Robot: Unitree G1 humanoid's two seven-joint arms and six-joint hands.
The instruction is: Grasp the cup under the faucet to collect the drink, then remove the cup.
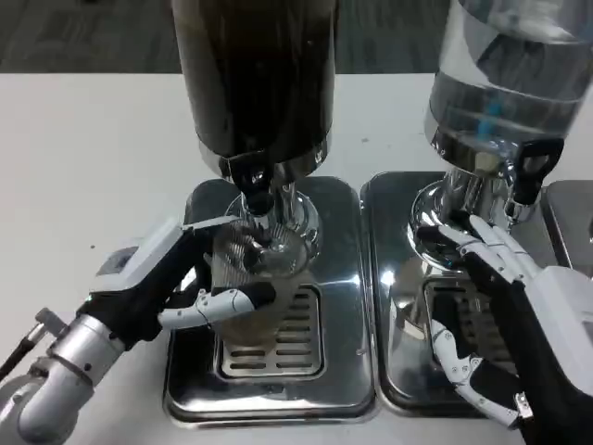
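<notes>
1. Gripping the clear cup (pixel 259 278), the left hand (pixel 171 278) wraps its fingers (pixel 218 306) round it under the dark dispenser's faucet (pixel 252 181), over the drip tray (pixel 278 389)
2. Beside the right hand (pixel 505 315), fingers spread and empty, stands the clear dispenser (pixel 505 83)
3. Cup contents hard to judge; both dispensers run off the top edge

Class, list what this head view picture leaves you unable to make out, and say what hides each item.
- Level of drink in the cup: clear wall, glare, and left hand wrapped around it.
- Whether drink is flowing from the faucet: too blurred.
- Tops of the dark dispenser and clear dispenser: cut off by top edge.
- Right hand wrist: cut off at right edge.
</notes>
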